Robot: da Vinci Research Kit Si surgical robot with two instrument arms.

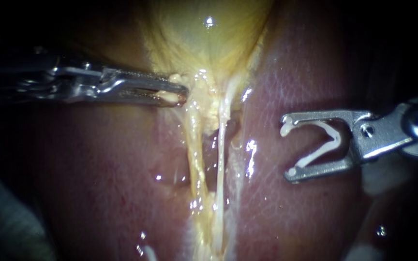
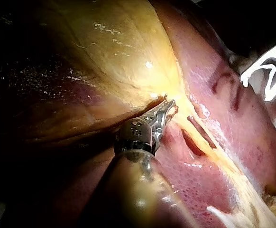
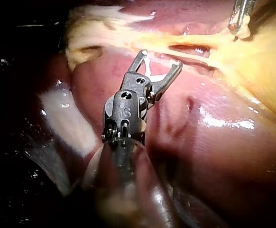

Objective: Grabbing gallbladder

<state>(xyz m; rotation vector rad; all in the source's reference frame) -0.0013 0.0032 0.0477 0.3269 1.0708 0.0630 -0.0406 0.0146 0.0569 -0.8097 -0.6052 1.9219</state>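
The yellow gallbladder (image 1: pixel 204 34) narrows into two pale tubes (image 1: pixel 220 159) that run down over the liver (image 1: pixel 306 217). My left instrument (image 1: pixel 182 94) comes in from the left, its jaws shut on yellow tissue at the gallbladder's neck. The left wrist view shows the same grip (image 2: pixel 170 107) under the gallbladder (image 2: pixel 119 61). My right instrument (image 1: pixel 286 147) hangs over the liver to the right of the tubes and touches no tissue. Its jaws stand wide apart and hold a white clip (image 1: pixel 315 157) between them. The right wrist view shows these jaws (image 3: pixel 161 59) short of the tubes (image 3: pixel 190 47).
Wet pink-red liver (image 3: pixel 214 156) lies on both sides of the tubes. A dark slit (image 2: pixel 195 142) opens in the tissue beside the tubes. White cloth (image 3: pixel 67 123) lies beside the liver near the right instrument's shaft.
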